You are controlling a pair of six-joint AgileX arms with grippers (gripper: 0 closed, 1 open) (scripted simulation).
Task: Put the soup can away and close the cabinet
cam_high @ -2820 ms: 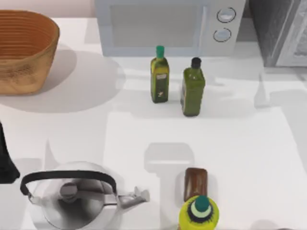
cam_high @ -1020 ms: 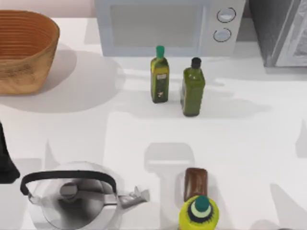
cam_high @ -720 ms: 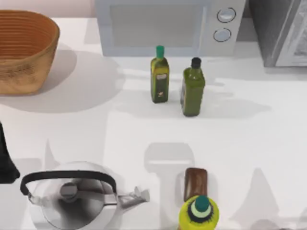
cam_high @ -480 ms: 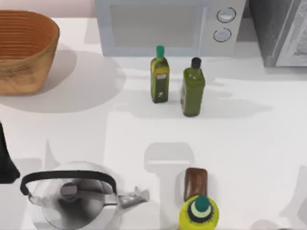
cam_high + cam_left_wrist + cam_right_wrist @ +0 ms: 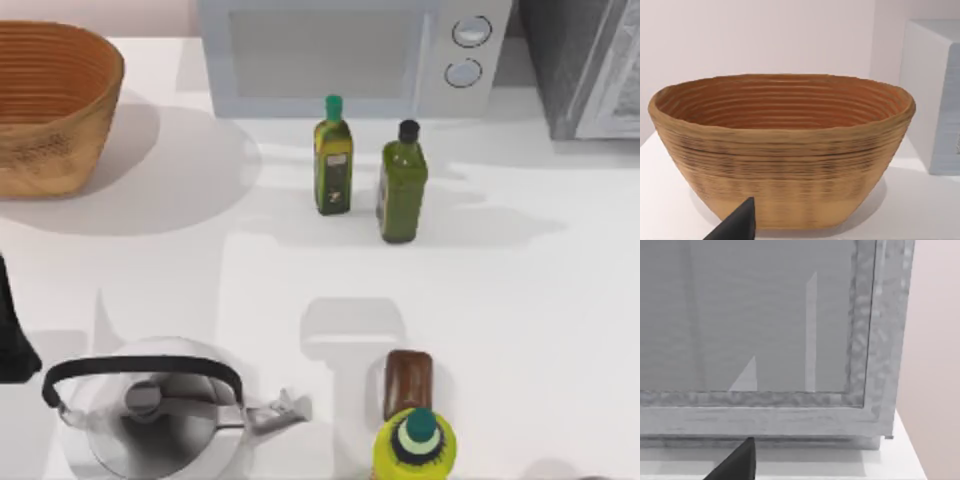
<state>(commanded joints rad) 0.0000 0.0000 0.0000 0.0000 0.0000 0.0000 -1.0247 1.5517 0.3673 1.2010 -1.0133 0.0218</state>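
Behind the table's right end, the cabinet (image 5: 585,65) door (image 5: 755,315) stands shut.

Cabinet (image 5: 590,65) stands at the table's far right corner in the top view: dark grey speckled box with a pale grey framed door panel on its right. In the right wrist view the cabinet (image 5: 790,340) faces the camera, plain grey panel inside a speckled frame, door flush with the frame, base resting on the white table top.
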